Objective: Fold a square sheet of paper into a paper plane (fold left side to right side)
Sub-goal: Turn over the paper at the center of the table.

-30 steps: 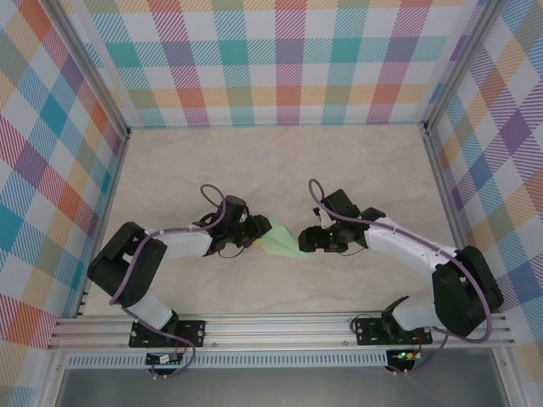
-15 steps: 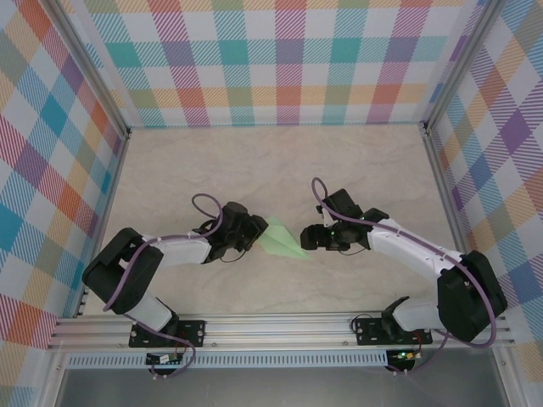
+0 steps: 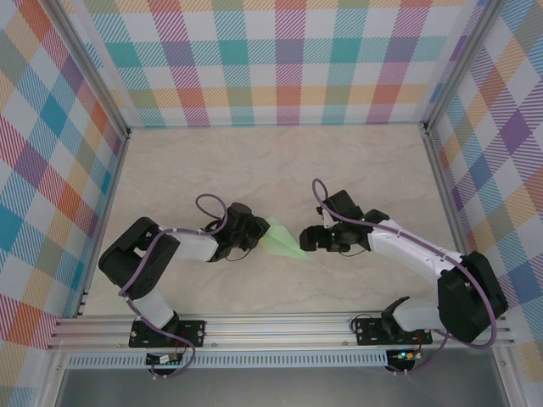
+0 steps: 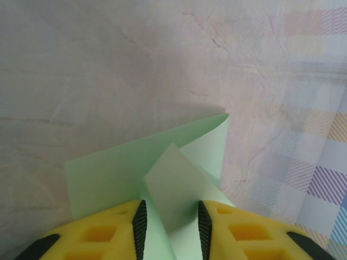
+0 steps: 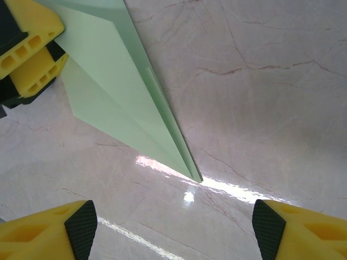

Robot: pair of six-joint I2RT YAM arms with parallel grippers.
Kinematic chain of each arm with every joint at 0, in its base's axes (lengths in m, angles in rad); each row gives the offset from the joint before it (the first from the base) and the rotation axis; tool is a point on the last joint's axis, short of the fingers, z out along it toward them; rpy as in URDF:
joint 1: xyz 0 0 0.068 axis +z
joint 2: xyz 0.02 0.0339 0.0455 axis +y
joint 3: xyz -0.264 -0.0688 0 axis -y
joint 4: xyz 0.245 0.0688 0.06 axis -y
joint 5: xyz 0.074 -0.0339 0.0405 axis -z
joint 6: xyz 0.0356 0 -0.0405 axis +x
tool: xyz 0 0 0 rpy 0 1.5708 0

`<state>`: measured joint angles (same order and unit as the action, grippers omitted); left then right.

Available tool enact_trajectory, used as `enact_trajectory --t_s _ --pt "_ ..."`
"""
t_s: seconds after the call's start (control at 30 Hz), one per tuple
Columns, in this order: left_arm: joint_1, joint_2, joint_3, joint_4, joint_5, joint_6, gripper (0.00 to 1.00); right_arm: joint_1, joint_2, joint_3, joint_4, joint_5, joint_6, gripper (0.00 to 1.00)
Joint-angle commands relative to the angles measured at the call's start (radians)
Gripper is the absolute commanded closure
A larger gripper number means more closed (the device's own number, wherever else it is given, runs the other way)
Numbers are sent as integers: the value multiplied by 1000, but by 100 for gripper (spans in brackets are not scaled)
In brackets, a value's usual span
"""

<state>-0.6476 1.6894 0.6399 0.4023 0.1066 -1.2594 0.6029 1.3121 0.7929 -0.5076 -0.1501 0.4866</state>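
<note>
Paper plane (image 5: pixel 116 81), a thin creased pale-green dart, sits between the left gripper's closing fingers; right gripper (image 5: pixel 173 227) gapes wide.

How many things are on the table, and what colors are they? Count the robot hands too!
Green paper plane: 1
Yellow-fingered grippers: 2, the left gripper closing on the plane's wide end and the right gripper open by its pointed tip
Total: 3

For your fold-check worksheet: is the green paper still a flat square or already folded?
Folded. The paper plane tapers to a narrow point with layered creases; a flap lies between the left tool's fingers.
</note>
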Motion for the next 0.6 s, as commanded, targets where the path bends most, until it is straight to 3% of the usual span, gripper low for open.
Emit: enact_trajectory --t_s 0.0,0.23,0.4,0.57 --pt "-9 28 28 68 2 40 71 -26 -49 -40 37 -72 15 20" --pt "-9 -1 50 89 10 126 84 -155 -124 -105 107 -241 16 14" --pt "-9 -96 56 50 -18 217 96 -321 -177 -187 274 -526 32 0" --pt "-4 -237 111 -55 -6 380 100 -413 -182 -198 376 -693 31 0"
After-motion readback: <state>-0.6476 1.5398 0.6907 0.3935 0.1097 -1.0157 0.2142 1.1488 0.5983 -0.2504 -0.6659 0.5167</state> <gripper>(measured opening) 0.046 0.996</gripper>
